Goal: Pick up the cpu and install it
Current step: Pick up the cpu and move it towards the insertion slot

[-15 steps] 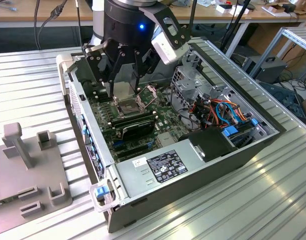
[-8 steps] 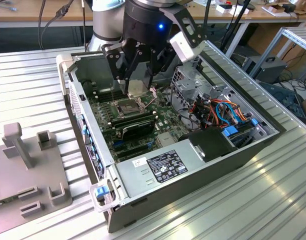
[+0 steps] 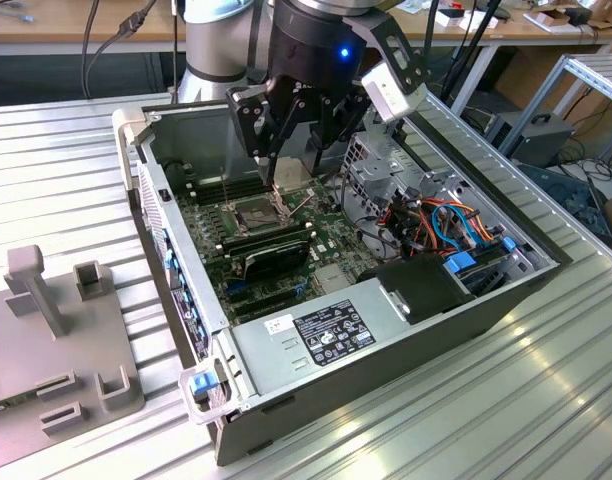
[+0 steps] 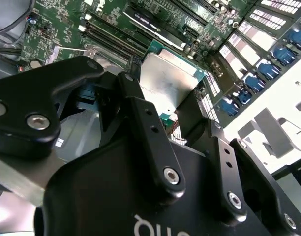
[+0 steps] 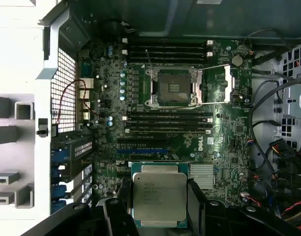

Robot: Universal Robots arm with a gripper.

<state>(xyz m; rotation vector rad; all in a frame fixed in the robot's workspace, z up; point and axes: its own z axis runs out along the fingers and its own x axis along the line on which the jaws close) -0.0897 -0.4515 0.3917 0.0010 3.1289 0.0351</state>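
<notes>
The cpu (image 5: pixel 159 196), a small square chip with a dull silver top, hangs above the green motherboard (image 5: pixel 229 142) inside the open computer case (image 3: pixel 506 300). My gripper (image 5: pixel 159 209) is shut on it, one black finger on each side edge. In the second wrist view the cpu (image 4: pixel 167 81) sits between the two fingers (image 4: pixel 140 113). The exterior view has my gripper (image 3: pixel 286 170) above the dark square socket (image 3: pixel 256 212). The socket (image 5: pixel 170 86) lies open, its metal frame and lever swung aside, and is apart from the held chip.
A black oblong card (image 3: pixel 276 255) lies just in front of the socket. A grey power supply (image 3: pixel 316 335) and orange and blue cables (image 3: pixel 446 225) crowd the case toward the exterior view's right. A grey fixture (image 3: pixel 56 340) stands outside the case at the exterior view's left.
</notes>
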